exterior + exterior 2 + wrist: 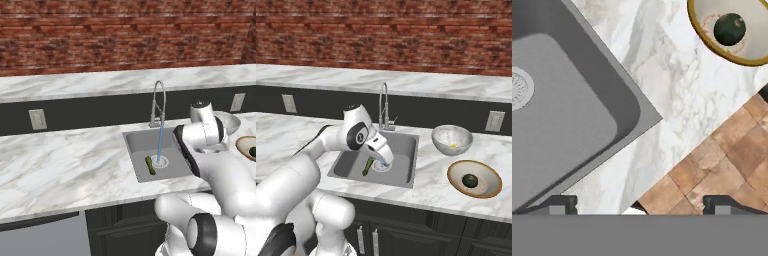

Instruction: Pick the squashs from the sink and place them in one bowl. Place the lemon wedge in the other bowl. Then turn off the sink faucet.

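The pincer (639,205) hangs over the sink's (406,145) front edge, tips spread wide with nothing between them. In the basin the slim green squash (367,167) lies beside the drain, next to the running water. Further right on the counter (428,187), the round squash (470,180) sits in the tan bowl (493,176); beyond it, the lemon wedge (454,146) rests in the grey bowl (442,134). The faucet (384,102) stands behind the sink.

Slim green squash (367,167) lying in sink (401,146) by drain, round dark squash (470,180) in tan bowl (495,191), lemon wedge (454,146) in grey bowl (442,137), faucet (383,106) running.
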